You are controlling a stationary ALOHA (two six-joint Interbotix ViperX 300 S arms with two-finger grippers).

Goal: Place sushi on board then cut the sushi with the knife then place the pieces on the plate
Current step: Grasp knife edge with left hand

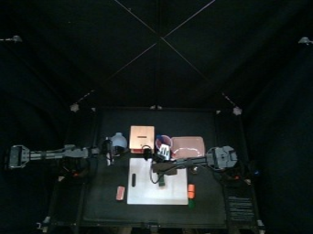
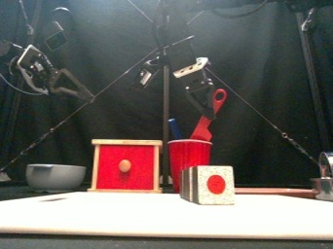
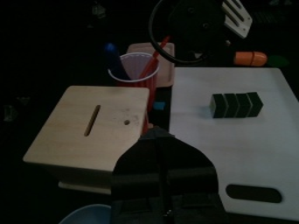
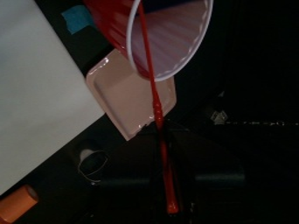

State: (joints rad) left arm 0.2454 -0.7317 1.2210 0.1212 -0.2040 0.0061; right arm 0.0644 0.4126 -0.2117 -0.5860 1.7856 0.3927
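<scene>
Right end effector [image 2: 198, 97] grips the red knife [image 2: 207, 121]; sushi roll [image 2: 208, 183] lies below, nearer the table front, long axis front-to-back.

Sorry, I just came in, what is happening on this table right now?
The right gripper holds the red knife with its blade still in the red cup; the blue knife stands in the cup. The sushi roll sits on the white board, uncut. No piece is on the pink tray yet. The left gripper hangs raised at the left.
</scene>
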